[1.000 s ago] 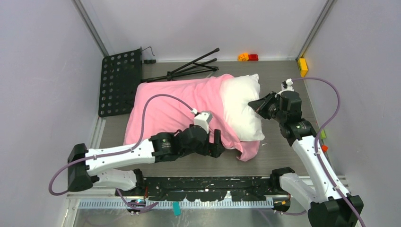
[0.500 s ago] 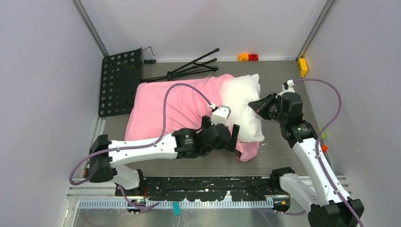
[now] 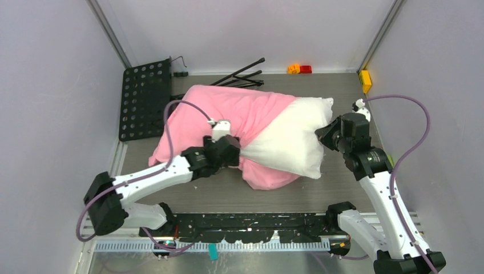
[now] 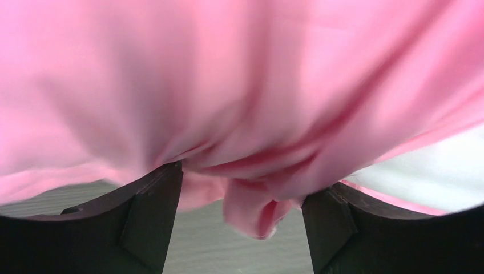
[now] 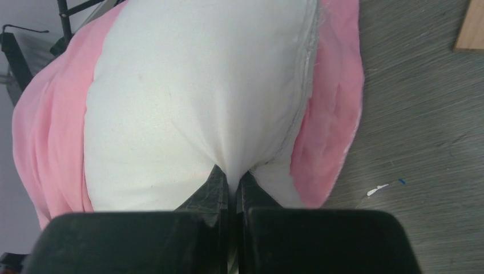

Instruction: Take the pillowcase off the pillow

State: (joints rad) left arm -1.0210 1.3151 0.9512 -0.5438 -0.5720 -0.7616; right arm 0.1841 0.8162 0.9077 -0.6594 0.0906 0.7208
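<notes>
The pink pillowcase [image 3: 228, 111] covers the left half of the white pillow [image 3: 285, 145], whose right half is bare. The pillow is raised and tilted. My right gripper [image 3: 323, 137] is shut on the pillow's right end; in the right wrist view, white cloth [image 5: 188, 103] is pinched between the jaws of that gripper [image 5: 233, 177]. My left gripper [image 3: 235, 155] sits at the pillowcase's bunched near edge. In the left wrist view its jaws stand wide apart [image 4: 245, 185], with a loose pink fold [image 4: 257, 211] hanging between the fingers [image 4: 151, 211], not clamped.
A black perforated plate [image 3: 145, 100] lies at the back left, with a folded black tripod [image 3: 240, 77] behind the pillow. Small orange and red blocks [image 3: 299, 69] and a yellow block [image 3: 365, 80] sit by the back wall. A black rail [image 3: 251, 225] runs along the near edge.
The right gripper has pulled the pillow right, so more white shows. The left arm swung right, then back left onto the bunched pillowcase edge.
</notes>
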